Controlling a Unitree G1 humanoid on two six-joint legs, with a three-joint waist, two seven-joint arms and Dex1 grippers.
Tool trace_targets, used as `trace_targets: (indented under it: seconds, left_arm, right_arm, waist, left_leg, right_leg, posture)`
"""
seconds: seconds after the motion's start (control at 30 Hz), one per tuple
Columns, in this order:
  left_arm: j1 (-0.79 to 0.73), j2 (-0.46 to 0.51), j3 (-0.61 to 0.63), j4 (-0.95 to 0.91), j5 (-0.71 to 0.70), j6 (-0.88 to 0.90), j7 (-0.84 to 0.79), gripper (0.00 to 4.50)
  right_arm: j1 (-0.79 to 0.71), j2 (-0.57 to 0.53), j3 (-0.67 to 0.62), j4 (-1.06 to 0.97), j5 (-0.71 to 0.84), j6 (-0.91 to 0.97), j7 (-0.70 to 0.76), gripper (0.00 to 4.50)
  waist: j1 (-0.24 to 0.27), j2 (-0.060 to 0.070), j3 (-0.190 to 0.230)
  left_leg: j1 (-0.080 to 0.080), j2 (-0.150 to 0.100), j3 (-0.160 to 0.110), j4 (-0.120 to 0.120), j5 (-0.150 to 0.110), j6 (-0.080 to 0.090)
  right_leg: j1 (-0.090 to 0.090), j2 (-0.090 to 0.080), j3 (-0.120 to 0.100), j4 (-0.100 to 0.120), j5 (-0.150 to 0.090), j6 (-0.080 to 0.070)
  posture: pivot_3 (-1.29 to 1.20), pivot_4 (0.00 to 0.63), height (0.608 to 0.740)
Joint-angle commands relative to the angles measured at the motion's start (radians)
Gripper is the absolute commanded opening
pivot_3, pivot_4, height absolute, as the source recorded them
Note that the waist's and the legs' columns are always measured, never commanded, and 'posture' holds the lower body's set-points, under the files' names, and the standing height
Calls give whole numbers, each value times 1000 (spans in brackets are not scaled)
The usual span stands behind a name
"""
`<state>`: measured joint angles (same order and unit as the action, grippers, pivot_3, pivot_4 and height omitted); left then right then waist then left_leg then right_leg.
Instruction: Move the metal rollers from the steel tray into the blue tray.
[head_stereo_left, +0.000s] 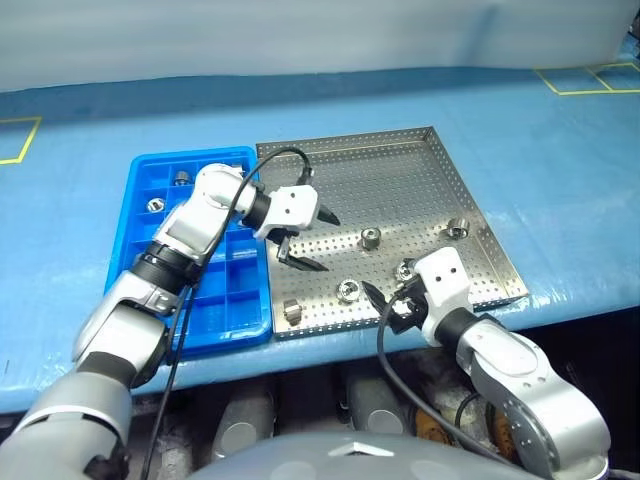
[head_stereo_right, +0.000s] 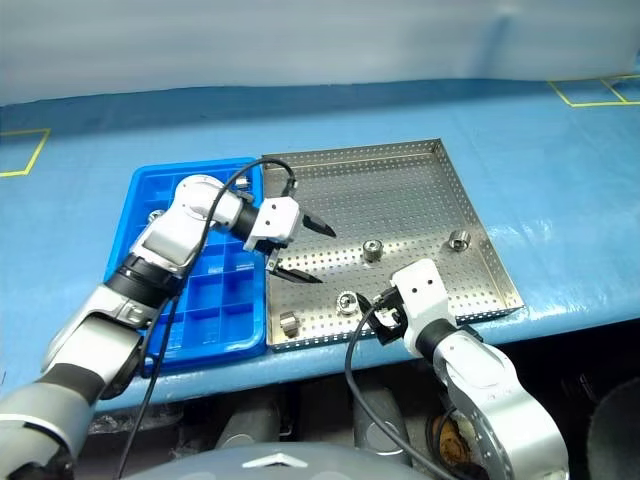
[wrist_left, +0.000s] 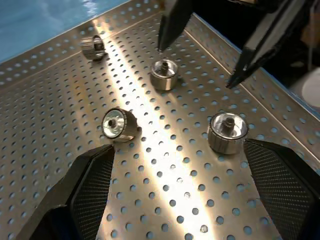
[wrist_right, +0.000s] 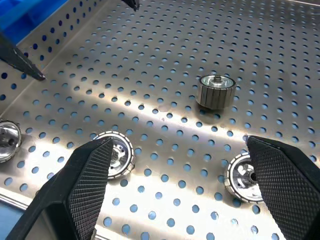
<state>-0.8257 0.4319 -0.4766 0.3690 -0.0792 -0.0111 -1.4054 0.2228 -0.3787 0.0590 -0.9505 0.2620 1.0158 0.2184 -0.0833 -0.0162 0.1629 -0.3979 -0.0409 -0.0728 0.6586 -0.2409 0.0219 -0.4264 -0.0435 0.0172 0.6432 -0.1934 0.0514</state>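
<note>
Head stereo pair looks forward and down from above at the desk (head_stereo_left: 560, 180), mid-distance. Both wrist cameras sit close over the steel tray (head_stereo_right: 400, 200), looking along their fingers; all four views share its perforated floor.

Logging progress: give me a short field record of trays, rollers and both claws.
Steel tray: large perforated silver metal tray, right of the blue one.
Blue tray: bright blue plastic compartment tray, with at least two rollers in its far compartments.
Rollers in steel tray: five small shiny silver cylinders, scattered in its near half.
Left claw: open, empty, over the steel tray.
Right claw: open, empty, at the tray's near edge.
</note>
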Motion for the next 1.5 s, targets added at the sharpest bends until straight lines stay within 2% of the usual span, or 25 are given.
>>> trace_targets:
  seconds: [0.03, 0.3, 0.57, 0.7, 0.8, 1.03, 1.2, 1.33, 1.5]
  left_arm:
    - [-44, -57, -30, 69, 35, -114, -39, 4478]
    - [-64, -139, -99, 186, 115, -215, -85, 4478]
    - [-54, -154, -166, 272, 251, -306, -44, 4478]
    - [-42, -174, -164, 292, 267, -301, -20, 4478]
    - [-46, -174, -174, 327, 312, -337, 24, 3942]
    - [-61, -183, -109, 325, 277, -297, 77, 1713]
    - [-75, -134, -15, 221, 206, -215, 90, 1712]
    - [-58, -50, 120, 33, 150, -74, 162, 1712]
    - [92, 116, 276, -267, 122, 157, 254, 1712]
  right_arm:
    - [20, 27, -18, -50, -1, 0, -33, 4500]
    - [41, 58, -7, -61, -4, -10, -69, 4500]
    - [42, 70, -2, -63, -8, -22, -87, 4500]
    - [35, 72, 0, -61, -8, -25, -93, 4500]
    - [30, 71, 0, -60, -7, -27, -93, 4500]
    - [11, 66, 2, -48, -6, -25, -87, 4500]
    - [-27, 59, 16, -29, 1, -21, -74, 4500]
    - [-92, 64, 50, 5, 9, -19, -58, 4500]
    - [-211, 104, 116, 90, 11, -33, -48, 4500]
  waist:
    - [-5, 0, 0]
    - [-32, 0, 0]
    - [-60, 0, 0]
    - [-67, 0, 0]
    - [-65, 1, -1]
    - [-66, 1, -1]
    - [-64, 1, 0]
    - [-52, 1, 0]
    - [-29, 1, 0]
  left_leg:
    - [0, 0, 0, 2, 0, 0]
    - [0, 0, 5, 6, -1, 4]
    - [-1, 0, 6, 5, -2, 5]
    - [-1, 0, 6, 6, -2, 5]
    - [0, -1, 6, 6, -2, 5]
    - [1, -1, 6, 8, -2, 6]
    - [-1, 0, 6, 6, -2, 6]
    - [-2, 0, 5, 5, -2, 6]
    - [0, 0, 6, 3, -2, 5]
  right_leg:
    - [1, 0, 0, 0, 0, 1]
    - [2, 0, 6, -1, 3, 6]
    - [0, 0, 6, -1, 4, 6]
    - [1, 0, 7, -1, 4, 6]
    - [2, 0, 7, -1, 4, 7]
    - [4, -1, 7, -2, 5, 8]
    - [0, 0, 7, -1, 4, 8]
    - [-2, 0, 7, 0, 4, 7]
    - [-1, 0, 7, 0, 4, 6]
  posture:
    - [-225, 150, 740]
    - [-267, 150, 740]
    - [-280, 150, 740]
    - [-282, 150, 740]
    - [-282, 150, 740]
    - [-250, 150, 740]
    - [-202, 150, 740]
    - [-126, 150, 740]
    - [-43, 150, 740]
